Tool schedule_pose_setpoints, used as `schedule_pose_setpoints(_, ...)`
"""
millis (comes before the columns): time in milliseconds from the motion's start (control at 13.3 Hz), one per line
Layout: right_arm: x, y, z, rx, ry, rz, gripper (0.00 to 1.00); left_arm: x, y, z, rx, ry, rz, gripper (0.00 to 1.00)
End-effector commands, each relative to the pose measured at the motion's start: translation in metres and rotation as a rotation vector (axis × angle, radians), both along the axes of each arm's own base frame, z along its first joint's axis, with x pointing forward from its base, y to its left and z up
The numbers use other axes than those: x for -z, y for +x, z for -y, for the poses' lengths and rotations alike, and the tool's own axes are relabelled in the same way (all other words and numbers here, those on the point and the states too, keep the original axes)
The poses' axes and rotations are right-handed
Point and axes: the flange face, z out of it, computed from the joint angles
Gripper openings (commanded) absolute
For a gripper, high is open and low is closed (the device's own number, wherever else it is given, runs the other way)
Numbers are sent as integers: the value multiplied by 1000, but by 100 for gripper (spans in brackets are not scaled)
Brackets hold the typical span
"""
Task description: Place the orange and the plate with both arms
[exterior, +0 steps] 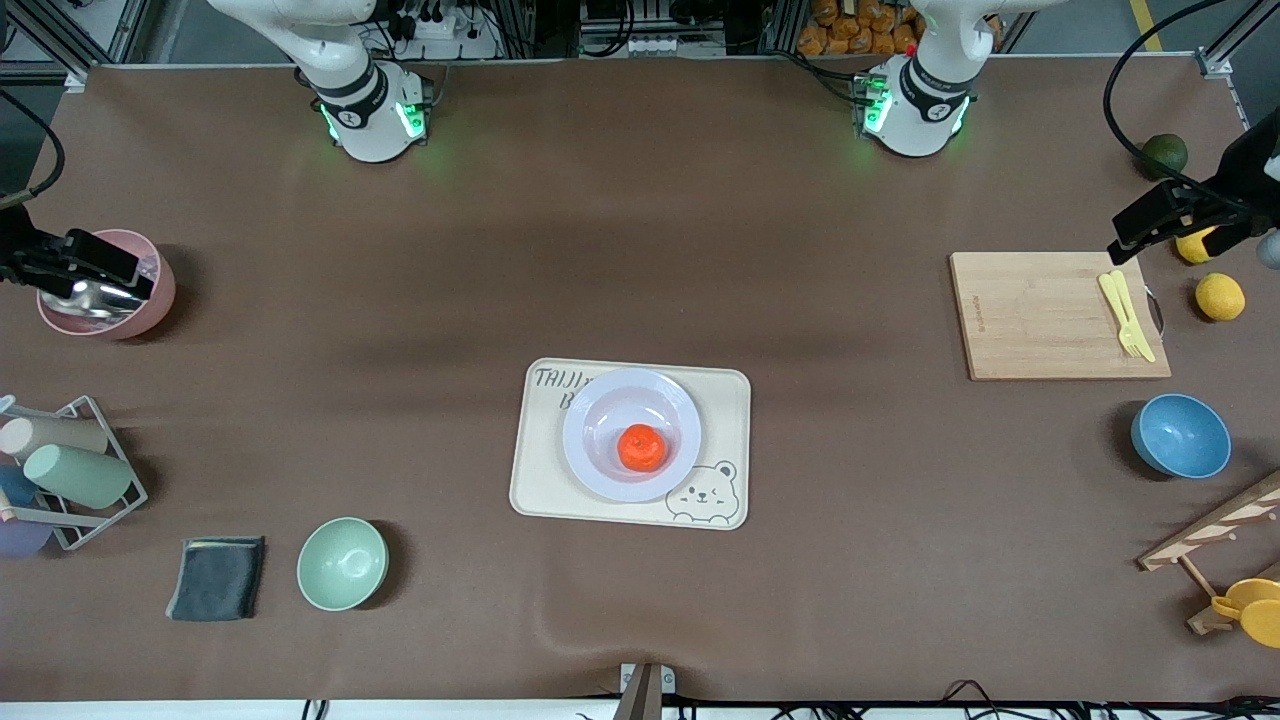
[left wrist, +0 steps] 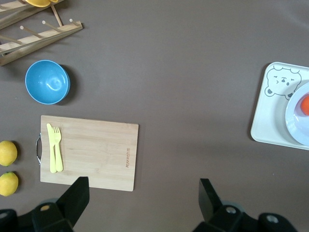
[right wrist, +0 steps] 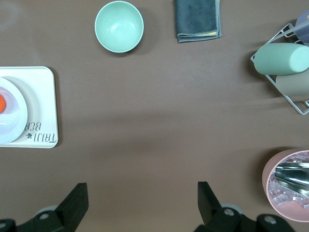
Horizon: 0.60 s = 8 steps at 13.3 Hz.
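The orange (exterior: 641, 447) sits in the middle of the pale plate (exterior: 600, 410). The plate rests on the cream bear tray (exterior: 540, 480) at the table's centre. The left wrist view shows the edge of the plate (left wrist: 295, 121) and of the orange (left wrist: 305, 105). The right wrist view shows the same edges, plate (right wrist: 12, 121) and orange (right wrist: 1, 102). My left gripper (exterior: 1190, 215) is open and empty, up over the lemons at the left arm's end, and shows in its own view (left wrist: 143, 195). My right gripper (exterior: 75, 265) is open and empty, up over the pink cup, and shows in its own view (right wrist: 140, 198).
A wooden cutting board (exterior: 1050, 315) holds a yellow fork and knife (exterior: 1127, 315). Beside it are lemons (exterior: 1220, 297), a dark green fruit (exterior: 1165, 153), a blue bowl (exterior: 1180, 435) and a wooden rack (exterior: 1215, 540). At the right arm's end are a pink cup (exterior: 150, 300), a wire cup rack (exterior: 70, 470), a grey cloth (exterior: 216, 577) and a mint bowl (exterior: 342, 563).
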Motion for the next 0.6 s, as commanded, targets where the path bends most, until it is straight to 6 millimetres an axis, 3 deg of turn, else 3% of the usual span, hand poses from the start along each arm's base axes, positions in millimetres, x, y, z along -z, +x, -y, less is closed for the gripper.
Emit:
schedule_pose_setpoints(0, -3, -4, -2, 9, -22, 3, 100, -3, -5, 6, 34, -14, -11, 100)
schedule_pose_setpoints(527, 0, 2, -4, -9, -84, 18, 100, -7, -7, 12, 41, -10, -19, 100)
